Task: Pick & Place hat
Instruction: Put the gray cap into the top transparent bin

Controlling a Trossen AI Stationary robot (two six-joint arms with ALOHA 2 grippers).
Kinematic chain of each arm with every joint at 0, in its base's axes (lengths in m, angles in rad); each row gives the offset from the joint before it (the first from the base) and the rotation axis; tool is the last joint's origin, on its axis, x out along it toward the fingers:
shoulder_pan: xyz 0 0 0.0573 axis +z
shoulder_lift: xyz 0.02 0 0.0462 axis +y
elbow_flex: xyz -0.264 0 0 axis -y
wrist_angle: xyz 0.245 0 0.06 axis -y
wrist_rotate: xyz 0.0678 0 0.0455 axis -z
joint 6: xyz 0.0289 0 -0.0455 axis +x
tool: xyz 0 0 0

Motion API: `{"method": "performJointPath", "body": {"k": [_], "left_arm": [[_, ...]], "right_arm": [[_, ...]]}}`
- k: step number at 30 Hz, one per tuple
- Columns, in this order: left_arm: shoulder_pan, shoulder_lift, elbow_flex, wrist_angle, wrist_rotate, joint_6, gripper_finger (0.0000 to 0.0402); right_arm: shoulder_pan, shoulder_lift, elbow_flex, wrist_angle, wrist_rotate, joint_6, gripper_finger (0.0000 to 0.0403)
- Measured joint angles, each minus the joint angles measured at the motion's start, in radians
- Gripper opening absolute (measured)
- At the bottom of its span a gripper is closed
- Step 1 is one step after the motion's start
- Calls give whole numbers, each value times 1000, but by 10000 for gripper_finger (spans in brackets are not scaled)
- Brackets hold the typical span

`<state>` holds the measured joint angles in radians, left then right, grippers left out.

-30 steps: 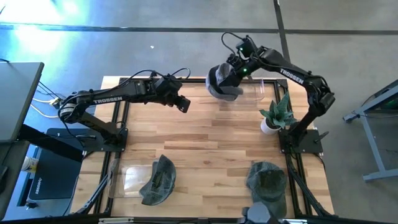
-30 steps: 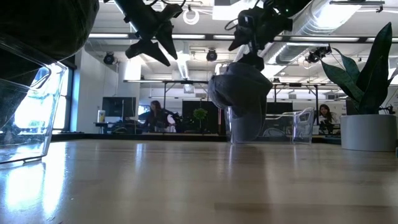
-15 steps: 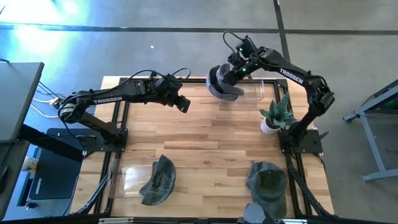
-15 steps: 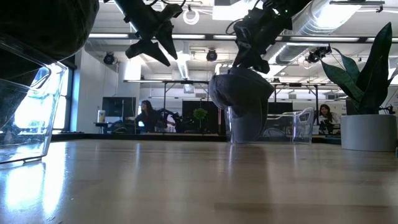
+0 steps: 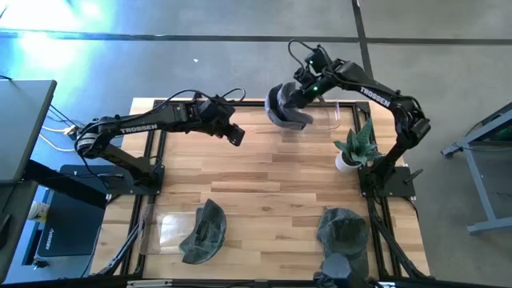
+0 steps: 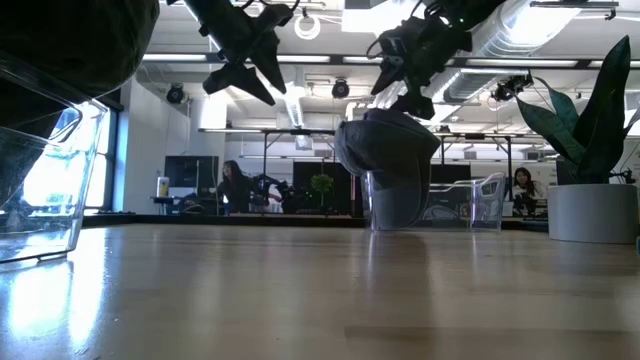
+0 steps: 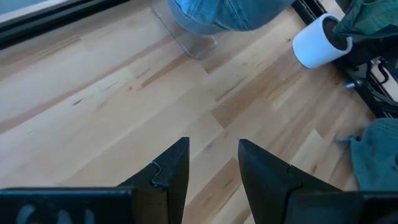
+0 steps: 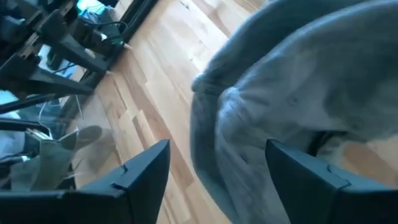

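A grey hat (image 5: pixel 286 112) sits draped over the left end of a clear container (image 5: pixel 336 118) at the table's far edge; in the low view the hat (image 6: pixel 385 150) covers the container's upright wall. My right gripper (image 8: pixel 224 180) is open just above the hat's crown, one finger on either side of it. My left gripper (image 5: pixel 234 134) hangs open and empty above the table's middle, left of the hat; in its wrist view (image 7: pixel 214 163) only bare wood shows between the fingers. My right gripper comes at the hat's crown (image 6: pixel 398 114) slanting down from the far right, its open fingers (image 6: pixel 418 102) close over the crown. Whether they touch the cloth I cannot tell.
A plant in a white pot (image 5: pixel 350 152) stands right of the hat. Near the front edge, a dark green hat (image 5: pixel 204 230) lies on a clear container at the left, and another dark green hat (image 5: pixel 344 232) lies at the right. Bare wood lies between them.
My right gripper shut at the hat's crown several seconds ago and has opened again, rolling a little. The hat stays on the clear container.
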<state>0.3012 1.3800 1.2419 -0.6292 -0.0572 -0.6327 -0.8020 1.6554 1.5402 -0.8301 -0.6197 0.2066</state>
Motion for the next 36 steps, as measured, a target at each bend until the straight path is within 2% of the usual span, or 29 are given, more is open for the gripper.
{"method": "performJointPath", "body": {"k": [4, 9, 12, 17, 20, 25, 29, 32, 36], "left_arm": [[0, 0, 0, 0, 35, 0, 133], [0, 0, 0, 0, 51, -3, 133], [1, 5, 0, 3, 51, -4, 127], [24, 86, -3, 73, 44, 24, 89], [58, 151, 4, 204, 24, 26, 58], [137, 242, 3, 390, 0, 26, 9], [196, 319, 1, 548, 40, 30, 6], [219, 366, 1, 694, 116, 27, 9], [230, 390, 2, 812, 172, 19, 9]], "right_arm": [[-30, -6, 0, -11, 3, -2, 263], [-50, -19, 0, -8, 15, -2, 248], [-50, -19, 0, -25, 132, 33, 227], [-1, 18, 0, -5, 252, 48, 147], [37, 50, 0, 43, 323, 74, 87], [98, 79, 0, 112, 316, 80, 9], [138, 80, 0, 117, 369, 65, 20], [145, 80, 0, 121, 367, 63, 31], [148, 80, 0, 124, 395, 56, 27]]}}
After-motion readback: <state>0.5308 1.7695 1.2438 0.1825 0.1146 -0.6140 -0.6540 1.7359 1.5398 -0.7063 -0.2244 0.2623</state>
